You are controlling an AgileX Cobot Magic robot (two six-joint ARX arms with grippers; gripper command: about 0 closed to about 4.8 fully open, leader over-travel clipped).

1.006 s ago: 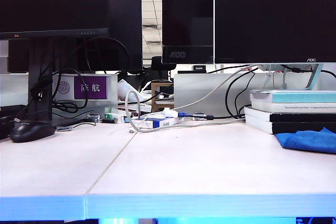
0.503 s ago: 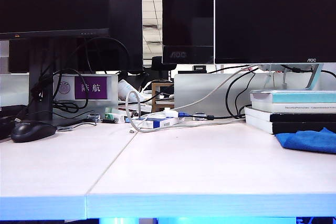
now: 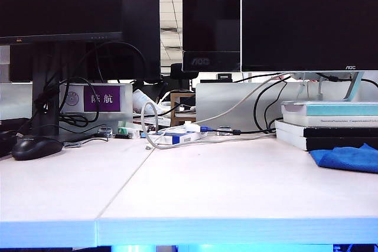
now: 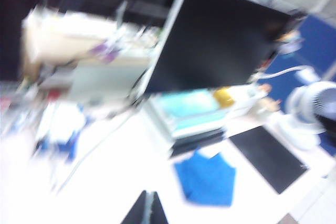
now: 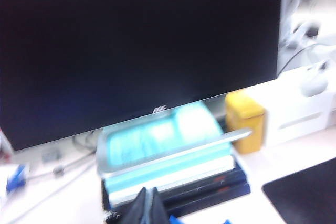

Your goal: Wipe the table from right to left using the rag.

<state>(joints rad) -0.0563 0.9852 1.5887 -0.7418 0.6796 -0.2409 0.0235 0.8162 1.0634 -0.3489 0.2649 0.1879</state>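
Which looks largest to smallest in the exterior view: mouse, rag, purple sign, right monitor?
1. Right monitor.
2. Rag, cut off by the frame edge.
3. Mouse and purple sign: too alike to rank, and the mouse sits nearer the camera.

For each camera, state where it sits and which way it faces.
Exterior view: low at the table front edge, facing the monitors; no arm shows.
Left wrist view: above the desk, looking down at the rag; left gripper jaws together.
Right wrist view: facing the books; right gripper jaws shut.
Shared: rag, books.
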